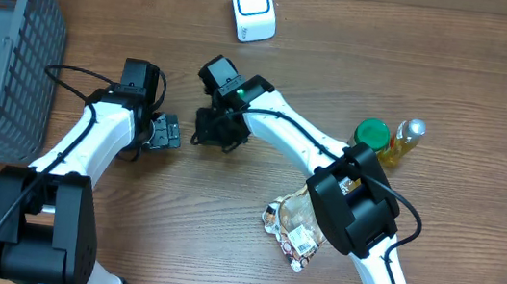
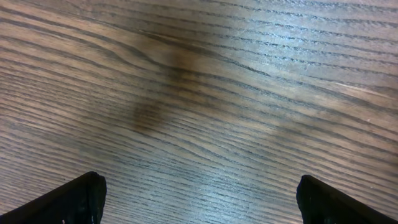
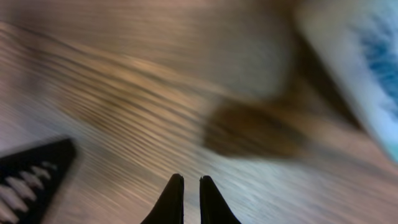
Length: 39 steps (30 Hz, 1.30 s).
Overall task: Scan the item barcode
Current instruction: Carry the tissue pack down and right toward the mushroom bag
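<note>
The white scanner (image 1: 252, 8) with a blue-ringed face stands at the back of the table; another white item with blue print shows blurred at the upper right in the right wrist view. A crumpled snack packet (image 1: 293, 229) with a white label lies at the front, partly under the right arm. My right gripper (image 1: 216, 130) hangs over bare wood mid-table, and its jaws (image 3: 191, 178) are shut on nothing. My left gripper (image 1: 165, 133) sits just left of it, wide open (image 2: 199, 199) over bare wood. Neither gripper holds an item.
A grey mesh basket (image 1: 3, 53) fills the far left. A green-lidded jar (image 1: 372, 134) and a yellow bottle (image 1: 404, 141) stand at the right. One finger of the left gripper (image 3: 31, 177) shows at the lower left of the right wrist view.
</note>
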Each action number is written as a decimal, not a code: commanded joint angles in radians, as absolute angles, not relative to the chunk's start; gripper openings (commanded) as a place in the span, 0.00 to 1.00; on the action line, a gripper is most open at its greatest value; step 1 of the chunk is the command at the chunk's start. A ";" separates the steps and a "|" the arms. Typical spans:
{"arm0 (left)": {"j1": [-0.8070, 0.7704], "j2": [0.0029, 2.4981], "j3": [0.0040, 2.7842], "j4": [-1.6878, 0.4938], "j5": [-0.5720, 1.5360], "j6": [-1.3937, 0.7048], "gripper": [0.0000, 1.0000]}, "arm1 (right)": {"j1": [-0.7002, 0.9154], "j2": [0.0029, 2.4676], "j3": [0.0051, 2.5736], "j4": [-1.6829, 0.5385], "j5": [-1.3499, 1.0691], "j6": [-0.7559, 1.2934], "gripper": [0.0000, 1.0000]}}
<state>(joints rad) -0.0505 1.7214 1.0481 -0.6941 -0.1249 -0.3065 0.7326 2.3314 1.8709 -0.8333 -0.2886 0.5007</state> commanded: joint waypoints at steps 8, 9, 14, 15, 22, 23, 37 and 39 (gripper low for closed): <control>-0.053 1.715 1.061 -0.694 -0.138 -0.288 1.00 | 0.708 2.334 1.865 -0.590 -0.026 0.471 0.06; -0.053 1.715 1.061 -0.695 -0.138 -0.288 1.00 | 0.708 2.334 1.865 -0.582 0.019 0.471 0.06; -0.053 1.715 1.061 -0.694 -0.138 -0.288 1.00 | 0.706 2.334 1.865 -0.574 0.234 0.471 0.07; -0.053 1.715 1.061 -0.694 -0.138 -0.288 1.00 | 0.706 2.334 1.865 -0.578 0.254 0.471 0.07; -0.053 1.715 1.061 -0.695 -0.138 -0.288 1.00 | 0.706 2.334 1.865 -0.657 0.262 0.471 0.18; -0.053 1.715 1.061 -0.694 -0.138 -0.288 1.00 | 0.705 2.334 1.864 -0.673 0.262 0.471 0.18; -0.053 1.715 1.061 -0.694 -0.138 -0.288 1.00 | 0.704 2.334 1.864 -0.929 0.262 0.470 0.17; -0.053 1.715 1.061 -0.694 -0.138 -0.288 1.00 | 0.704 2.334 1.864 -0.977 0.262 0.470 0.17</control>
<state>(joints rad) -0.0505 1.7214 1.0481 -0.6941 -0.1249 -0.3065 0.7113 2.3295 1.8782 -0.9226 0.2592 0.4706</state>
